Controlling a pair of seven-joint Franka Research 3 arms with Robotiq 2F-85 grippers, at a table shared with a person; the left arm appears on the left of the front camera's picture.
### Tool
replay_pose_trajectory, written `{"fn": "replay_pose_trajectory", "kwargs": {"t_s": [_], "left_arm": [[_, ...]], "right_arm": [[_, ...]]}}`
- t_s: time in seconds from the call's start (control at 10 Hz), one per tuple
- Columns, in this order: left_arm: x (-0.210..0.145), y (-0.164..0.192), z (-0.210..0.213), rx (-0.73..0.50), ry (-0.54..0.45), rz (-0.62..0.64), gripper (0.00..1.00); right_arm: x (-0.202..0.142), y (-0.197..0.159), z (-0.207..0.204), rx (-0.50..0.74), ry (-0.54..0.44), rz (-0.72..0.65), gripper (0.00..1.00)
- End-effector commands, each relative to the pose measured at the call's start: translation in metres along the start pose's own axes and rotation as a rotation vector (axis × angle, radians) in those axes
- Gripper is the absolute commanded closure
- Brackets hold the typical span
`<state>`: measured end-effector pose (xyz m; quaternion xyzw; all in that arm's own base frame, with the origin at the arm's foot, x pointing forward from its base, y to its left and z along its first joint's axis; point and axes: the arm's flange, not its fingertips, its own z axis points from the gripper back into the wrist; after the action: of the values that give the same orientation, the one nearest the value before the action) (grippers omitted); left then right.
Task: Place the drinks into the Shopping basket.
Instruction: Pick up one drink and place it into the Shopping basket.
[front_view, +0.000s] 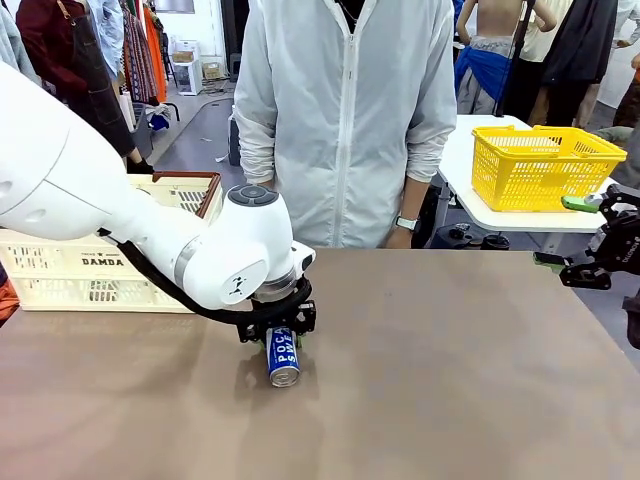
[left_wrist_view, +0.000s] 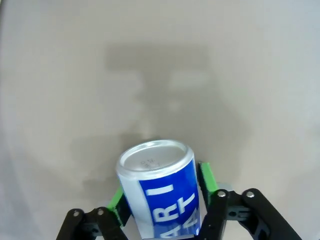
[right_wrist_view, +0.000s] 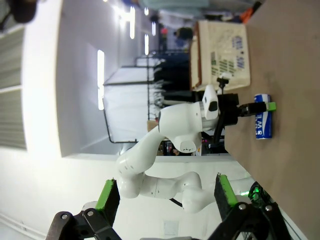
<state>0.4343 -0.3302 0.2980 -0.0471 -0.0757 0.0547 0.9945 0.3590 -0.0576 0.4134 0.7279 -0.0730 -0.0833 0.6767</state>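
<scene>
Can, slim aluminium, blue body with white lettering, silver top, lies on its side on tabletop, left of centre. My left fingers sit either side of it, green pads against can body; firm grip or not, cannot tell. My right fingers spread wide, empty, above right edge. Shopping basket, cream slotted, brown rim, at far left corner.

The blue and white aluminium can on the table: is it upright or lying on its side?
Lying on its side. The blue and white aluminium can lies on the brown table, silver top sideways, between the left pincer's green pads.
</scene>
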Motion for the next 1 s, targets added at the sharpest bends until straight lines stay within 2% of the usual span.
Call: {"fn": "replay_pose_trajectory", "kwargs": {"t_s": [0.0, 0.3, 0.4, 0.5, 0.6, 0.7, 0.8, 0.9], "left_arm": [[-0.004, -0.004, 0.004, 0.009, 0.004, 0.021, 1.00], [-0.004, -0.003, 0.030, 0.003, -0.042, 0.032, 1.00], [-0.001, 0.002, 0.051, -0.008, -0.033, 0.004, 1.00], [0.004, 0.009, 0.078, -0.011, 0.054, -0.009, 1.00], [0.006, 0.016, 0.108, -0.037, 0.093, -0.055, 1.00], [0.006, 0.024, 0.144, 0.012, 0.164, -0.060, 1.00], [0.005, 0.030, 0.172, 0.013, 0.215, -0.158, 1.00], [0.002, 0.037, 0.195, 0.037, 0.201, -0.195, 1.00]], "right_arm": [[-0.002, 0.001, 0.002, 0.000, 0.010, 0.010, 0.00], [-0.002, 0.001, 0.002, 0.000, 0.010, 0.010, 0.00], [-0.002, 0.001, 0.002, 0.000, 0.010, 0.010, 0.00], [-0.002, 0.001, 0.002, 0.000, 0.010, 0.010, 0.00], [-0.002, 0.001, 0.002, 0.000, 0.010, 0.010, 0.00], [-0.002, 0.001, 0.002, 0.000, 0.010, 0.010, 0.00], [-0.002, 0.001, 0.002, 0.000, 0.010, 0.010, 0.00], [-0.002, 0.001, 0.002, 0.000, 0.010, 0.010, 0.00]]}}
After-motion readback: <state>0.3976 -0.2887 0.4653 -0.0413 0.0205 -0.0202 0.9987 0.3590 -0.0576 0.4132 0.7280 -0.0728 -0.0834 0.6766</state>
